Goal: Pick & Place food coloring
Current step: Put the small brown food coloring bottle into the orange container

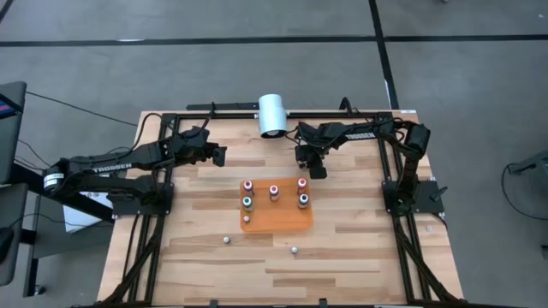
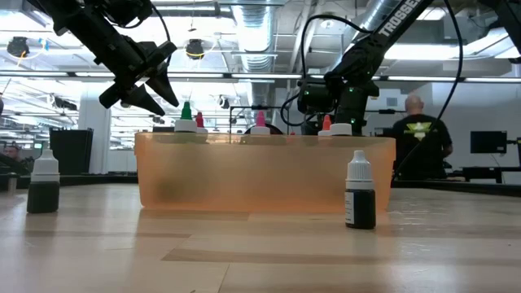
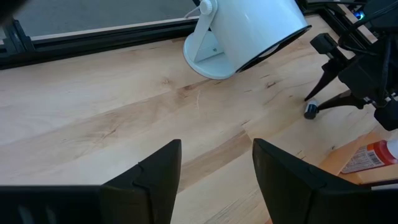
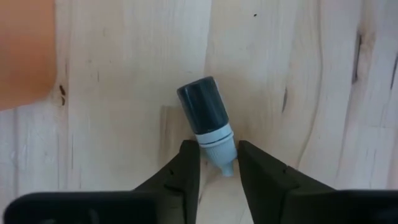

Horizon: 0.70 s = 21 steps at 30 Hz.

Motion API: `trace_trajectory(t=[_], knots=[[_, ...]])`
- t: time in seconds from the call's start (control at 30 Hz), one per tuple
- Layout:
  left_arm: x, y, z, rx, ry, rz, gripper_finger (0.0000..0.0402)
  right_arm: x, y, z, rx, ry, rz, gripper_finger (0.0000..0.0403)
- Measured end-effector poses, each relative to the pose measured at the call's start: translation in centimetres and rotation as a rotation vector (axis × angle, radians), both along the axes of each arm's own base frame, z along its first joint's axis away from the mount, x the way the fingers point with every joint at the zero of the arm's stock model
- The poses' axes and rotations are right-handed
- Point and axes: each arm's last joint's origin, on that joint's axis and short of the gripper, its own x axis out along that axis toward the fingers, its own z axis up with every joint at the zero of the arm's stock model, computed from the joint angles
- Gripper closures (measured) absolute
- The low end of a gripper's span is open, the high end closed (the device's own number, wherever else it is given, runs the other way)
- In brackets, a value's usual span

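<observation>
An orange tray (image 1: 287, 221) in the middle of the table holds several small food coloring bottles (image 1: 274, 191) standing upright with coloured tops. Two more bottles stand loose on the table near the front, one (image 1: 226, 240) to the left and one (image 1: 294, 250) to the right. My right gripper (image 1: 318, 169) is behind the tray's far right corner, shut on a dark blue bottle (image 4: 202, 109) with a pale cap. My left gripper (image 1: 219, 156) is open and empty over bare wood, left of the tray's far side; its fingers also show in the left wrist view (image 3: 216, 152). My right gripper pinches the dark bottle's pale cap (image 4: 216, 138) between its two fingers. The fingers come from above, pointing down. The bottle lies nearly flat, base pointing out sideways from them; whether the base touches the wood, I cannot tell.
A big white cylinder (image 1: 273, 115) on a stand sits at the table's far edge, between the two grippers. A black frame rail (image 1: 231, 109) runs along the far edge. Bare wood lies left and right of the tray. A person (image 2: 419, 134) stands in the room beyond.
</observation>
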Motion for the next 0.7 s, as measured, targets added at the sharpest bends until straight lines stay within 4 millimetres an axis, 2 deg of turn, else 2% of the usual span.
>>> trace_trajectory(t=[0.33, 0.7], knots=[[0.0, 0.0, 0.0, 0.0, 0.0, 0.0, 0.0212, 0.21, -0.1, 0.36, -0.005, 0.01, -0.003, 0.0341], [0.0, 0.0, 0.0, 0.001, 0.001, 0.0, 0.0212, 0.33, -0.16, 0.52, -0.006, 0.008, -0.004, 0.0346]])
